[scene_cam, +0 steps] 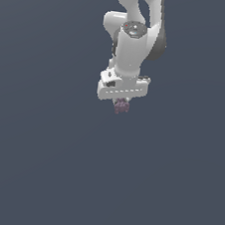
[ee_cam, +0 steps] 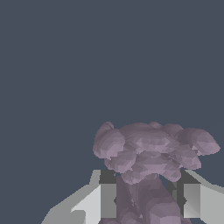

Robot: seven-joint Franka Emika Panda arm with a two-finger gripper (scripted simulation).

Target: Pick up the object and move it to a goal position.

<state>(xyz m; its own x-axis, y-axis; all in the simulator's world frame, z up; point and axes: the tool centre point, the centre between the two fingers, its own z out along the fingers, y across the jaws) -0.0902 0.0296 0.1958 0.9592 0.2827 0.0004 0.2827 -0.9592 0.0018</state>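
Mauve-pink object (ee_cam: 148,162) between the closed jaws

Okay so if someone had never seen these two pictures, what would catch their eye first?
In the exterior view, the white Panda arm hanging down from the top stands out against a plain dark blue-grey ground. Just under its gripper peeks a tiny lumpy mauve-pink object. In the wrist view that same object swells into a knobbly pink-purple cluster, its lower part sitting between the two fingers.
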